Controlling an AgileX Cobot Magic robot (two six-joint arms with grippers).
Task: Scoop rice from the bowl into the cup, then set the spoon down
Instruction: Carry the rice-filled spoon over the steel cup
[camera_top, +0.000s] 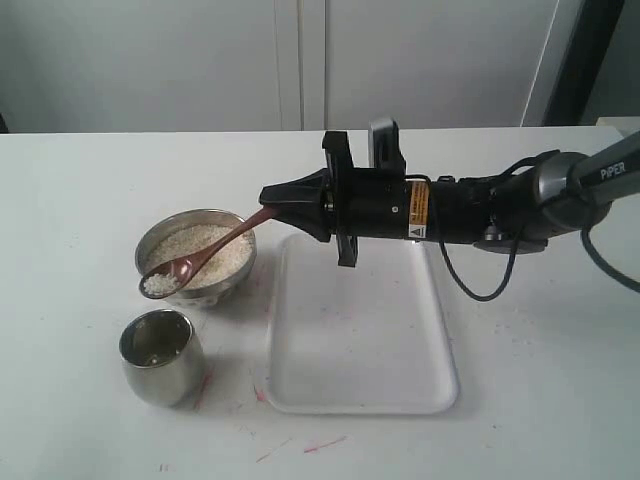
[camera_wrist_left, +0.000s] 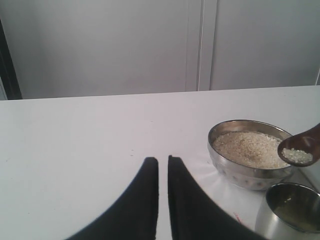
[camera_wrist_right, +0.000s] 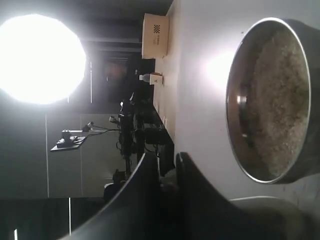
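The steel bowl holds a bed of rice at the left of the table. My right gripper reaches in from the right, shut on the handle of the reddish-brown spoon. The spoon slopes down over the bowl, and its scoop carries a small heap of grains above the bowl's near rim. Just in front of the bowl stands the steel cup, upright. The right wrist view shows the bowl beyond my right gripper. My left gripper is slightly open and holds nothing, well away from the bowl and cup.
A shallow white tray lies right of the bowl and cup, under my right arm. Red marks dot the white tabletop near the tray's front edge. A pale wall stands behind the table.
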